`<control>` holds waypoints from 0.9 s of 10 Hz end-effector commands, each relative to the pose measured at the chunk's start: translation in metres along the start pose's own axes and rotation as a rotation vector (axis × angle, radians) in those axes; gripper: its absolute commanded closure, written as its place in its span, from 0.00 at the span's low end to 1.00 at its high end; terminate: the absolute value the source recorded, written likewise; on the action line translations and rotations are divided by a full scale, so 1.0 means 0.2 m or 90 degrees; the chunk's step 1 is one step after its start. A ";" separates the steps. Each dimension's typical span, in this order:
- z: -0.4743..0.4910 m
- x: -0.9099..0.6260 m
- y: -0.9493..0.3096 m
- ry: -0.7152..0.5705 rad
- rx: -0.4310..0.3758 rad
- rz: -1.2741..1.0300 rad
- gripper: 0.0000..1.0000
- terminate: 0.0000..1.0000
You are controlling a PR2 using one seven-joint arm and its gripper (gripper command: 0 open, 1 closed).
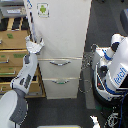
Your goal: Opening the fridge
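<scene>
The fridge (62, 35) stands tall and white in the middle of the exterior view. Its large upper door carries a small green sticker (43, 9). Two lower drawers have curved silver handles (60, 62). The upper door looks shut or nearly shut. My arm reaches up from the lower left. My gripper (35, 45) is at the fridge's left edge, at the bottom of the upper door. Its fingers are too blurred to tell whether they are closed on the door edge.
A tan wooden drawer cabinet (12, 52) stands at the exterior view's left, right behind my arm. A white-and-blue robot body (115, 67) with dark cables stands at the exterior view's right of the fridge. The floor is dark.
</scene>
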 end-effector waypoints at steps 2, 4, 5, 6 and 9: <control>-0.26 0.04 0.01 0.018 -0.201 0.001 1.00 0.00; -0.25 0.03 0.03 0.017 -0.197 0.001 1.00 0.00; -0.26 0.02 0.03 0.019 -0.194 -0.004 1.00 0.00; -0.26 0.02 0.03 0.019 -0.194 -0.003 1.00 0.00; -0.30 0.02 0.01 0.022 -0.193 -0.006 1.00 0.00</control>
